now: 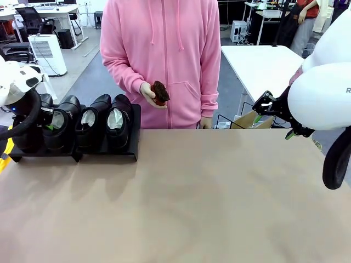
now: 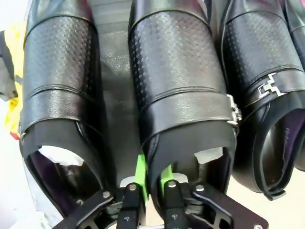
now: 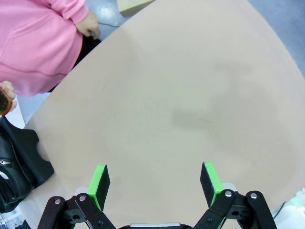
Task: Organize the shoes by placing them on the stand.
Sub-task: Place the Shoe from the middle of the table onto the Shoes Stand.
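Observation:
Several glossy black shoes stand side by side, heels toward me, on the low black stand (image 1: 109,155) at the table's far left. In the front view my left gripper (image 1: 51,126) is at the heel of the second shoe from the left (image 1: 64,118). The left wrist view shows that shoe (image 2: 178,71) with white paper inside. My left gripper (image 2: 152,179) has its green pads nearly together astride the shoe's heel collar. Neighbouring shoes (image 2: 59,86) (image 2: 259,62) flank it. My right gripper (image 3: 155,183) hangs open over bare table, seen also at the right edge (image 1: 273,118).
A person in a pink hoodie stands at the far side holding a small brown brush (image 1: 160,92). The tan table (image 1: 208,197) is bare from the stand to the right. A cardboard box (image 1: 249,120) sits beyond the far right edge.

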Available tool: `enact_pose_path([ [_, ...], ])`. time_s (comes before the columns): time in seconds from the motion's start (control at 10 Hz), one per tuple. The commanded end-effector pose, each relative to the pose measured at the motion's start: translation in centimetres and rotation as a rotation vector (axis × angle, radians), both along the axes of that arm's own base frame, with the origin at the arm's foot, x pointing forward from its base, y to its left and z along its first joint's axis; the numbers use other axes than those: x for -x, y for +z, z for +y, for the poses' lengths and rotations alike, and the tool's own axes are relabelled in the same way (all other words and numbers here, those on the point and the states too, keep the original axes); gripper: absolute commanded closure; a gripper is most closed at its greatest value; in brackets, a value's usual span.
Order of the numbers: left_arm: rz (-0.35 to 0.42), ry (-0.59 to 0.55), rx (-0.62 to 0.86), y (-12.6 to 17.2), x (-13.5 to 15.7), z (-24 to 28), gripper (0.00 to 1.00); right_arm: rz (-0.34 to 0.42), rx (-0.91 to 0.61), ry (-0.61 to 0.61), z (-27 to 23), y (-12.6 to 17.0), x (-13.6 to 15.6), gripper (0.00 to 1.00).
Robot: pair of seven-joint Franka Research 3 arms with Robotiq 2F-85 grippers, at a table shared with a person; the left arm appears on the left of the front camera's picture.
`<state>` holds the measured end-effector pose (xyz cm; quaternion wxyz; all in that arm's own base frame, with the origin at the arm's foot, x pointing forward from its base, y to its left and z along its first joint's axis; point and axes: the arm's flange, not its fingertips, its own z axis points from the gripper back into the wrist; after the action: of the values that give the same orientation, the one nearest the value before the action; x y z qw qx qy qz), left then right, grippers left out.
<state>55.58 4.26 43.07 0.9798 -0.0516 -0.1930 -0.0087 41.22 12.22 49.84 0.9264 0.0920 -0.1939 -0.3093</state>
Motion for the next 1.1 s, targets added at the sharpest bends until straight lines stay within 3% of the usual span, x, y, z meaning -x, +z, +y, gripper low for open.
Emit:
enact_pose_path([
  [0.0, -0.024, 0.011, 0.011, 0.6, -0.4, 0.3, 0.55, -0.006, 0.006, 0.022, -0.2, 0.3, -0.1, 0.0],
  [0.3, -0.061, 0.005, -0.01, 1.9, 0.5, -0.1, 0.55, -0.006, 0.006, 0.022, -0.2, 0.3, -0.1, 0.0],
  [0.7, -0.095, 0.001, 0.011, 5.3, 4.8, -1.1, 0.55, -0.006, 0.006, 0.022, -0.2, 0.3, -0.1, 0.0],
  [0.9, -0.073, 0.069, 0.035, 6.4, 6.4, -0.7, 0.55, -0.006, 0.006, 0.022, -0.2, 0.3, -0.1, 0.0],
  [1.0, -0.098, -0.006, 0.011, 5.9, 4.3, -1.2, 0.55, -0.006, 0.006, 0.022, -0.2, 0.3, -0.1, 0.0],
])
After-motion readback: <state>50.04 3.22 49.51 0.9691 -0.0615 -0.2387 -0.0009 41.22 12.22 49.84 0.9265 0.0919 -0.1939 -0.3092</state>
